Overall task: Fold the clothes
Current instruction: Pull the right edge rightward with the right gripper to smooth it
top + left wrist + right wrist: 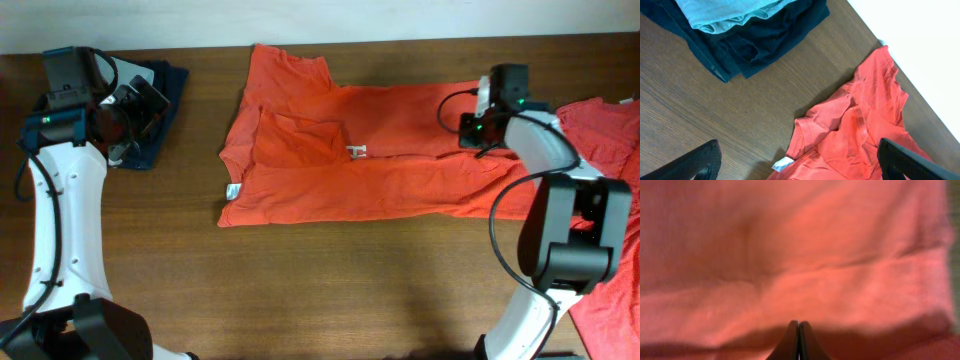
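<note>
**Worktop** – dark brown wood-grain worktop (300, 290), both arm bases at its near edge.

**Item 1** – orange-red short-sleeved cotton T-shirt (340, 150), lying flat lengthwise along the middle of the far edge. It is partly folded, with one sleeve turned in over the body. A scrap of white chest print (357, 151) shows at the fold line. The small white neck label (783, 163) sticks out at the end of the shirt towards the left edge.

**Item 2** – second orange-red T-shirt (612, 190), spread loose at the right edge and running off it. Part of it lies under the right arm, and it sits just beside Item 1.

**Item 3** – dark navy folded garment (165, 100) in the far left corner, well apart from Item 1 with bare wood between them.

**Item 4** – pale grey-green folded garment (725, 12) stacked on Item 3.

**Left gripper** (138, 100) – released, fingers spread wide and holding nothing. It hangs above Items 3 and 4 and hides part of them from overhead.

**Right gripper** (799, 326) – clenched, fingers pressed flat together. It sits low over the end of Item 1 nearest the right edge. Whether any cloth is caught between the fingers cannot be told.
</note>
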